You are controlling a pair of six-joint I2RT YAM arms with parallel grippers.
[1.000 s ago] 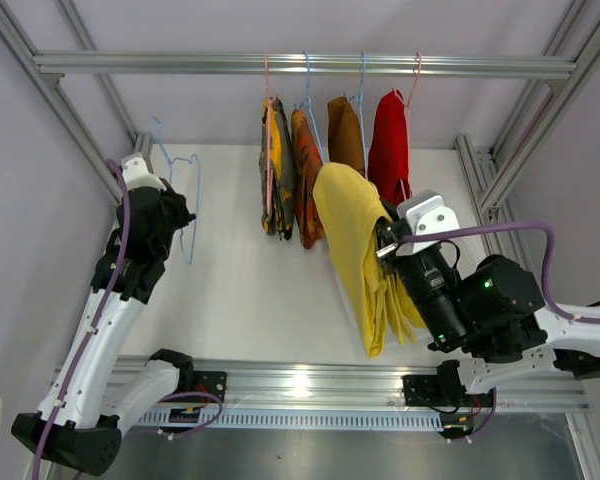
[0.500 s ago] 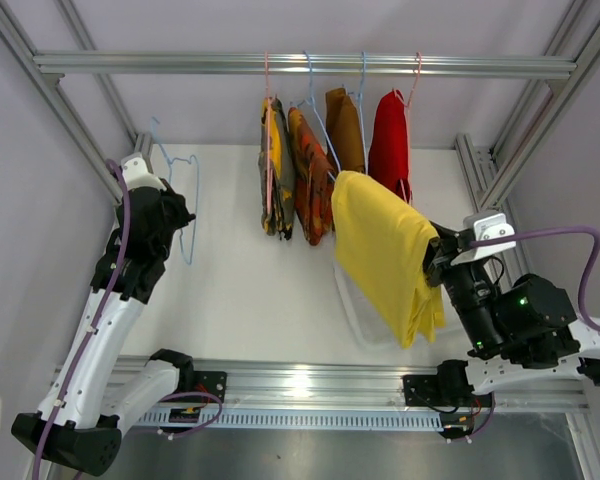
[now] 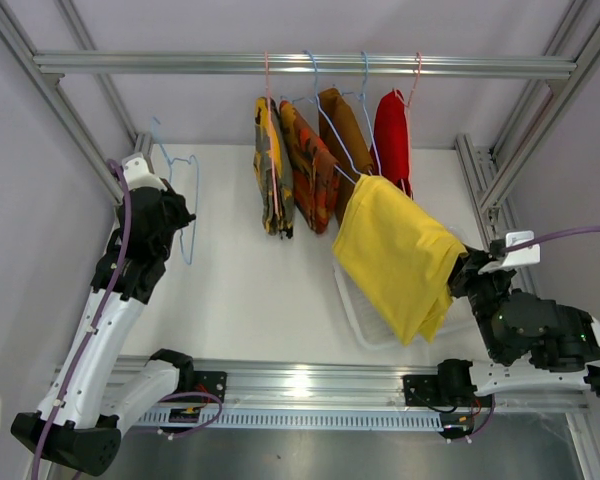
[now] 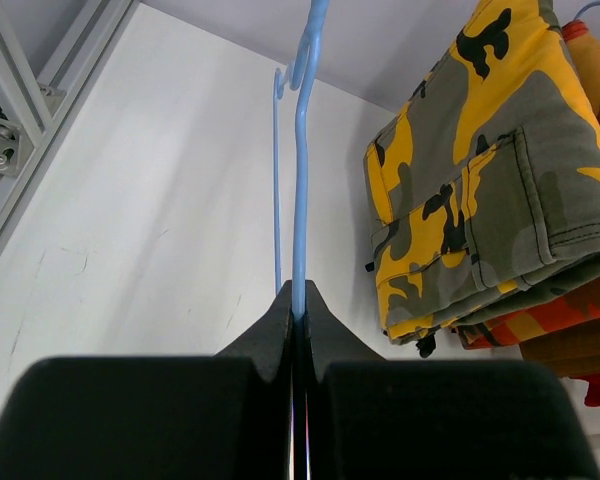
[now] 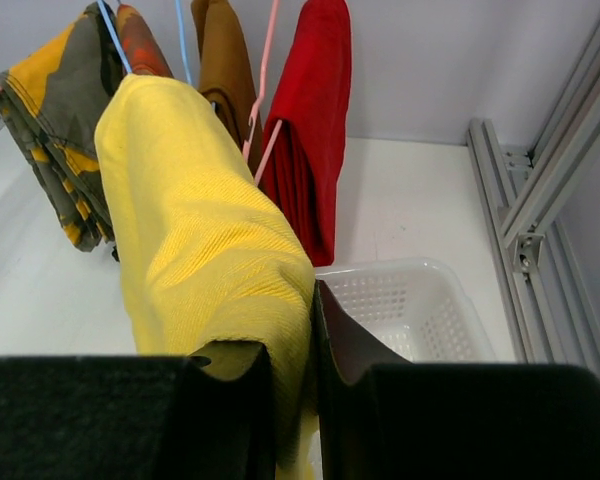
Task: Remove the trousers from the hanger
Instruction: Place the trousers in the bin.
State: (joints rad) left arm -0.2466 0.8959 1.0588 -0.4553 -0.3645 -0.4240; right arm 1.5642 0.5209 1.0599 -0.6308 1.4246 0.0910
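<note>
Clamped with the right gripper [image 3: 462,276] on the lower folded part of the yellow trousers [image 3: 395,255], both fingers [image 5: 345,350] pressed on the cloth in the right wrist view. Stretched slanting from that grip up and to the left, toward the wire of a hanging blue hanger [image 3: 314,88] under the rail [image 3: 180,64]; not possible to tell whether the cloth is draped over that wire or only beside it. Held above the white mesh basket [image 3: 352,312] on the table [image 3: 230,280]. Hanging in a row on the rail, left to right: camouflage trousers [image 3: 270,165], orange-red patterned trousers [image 3: 310,165], brown trousers [image 3: 345,135], red trousers [image 3: 392,140]. On the left side, well apart from the row, closed tight with the left gripper [image 4: 295,310] on the thin wire of a loose blue hanger [image 4: 300,180], raised upright, with no cloth on it.
</note>
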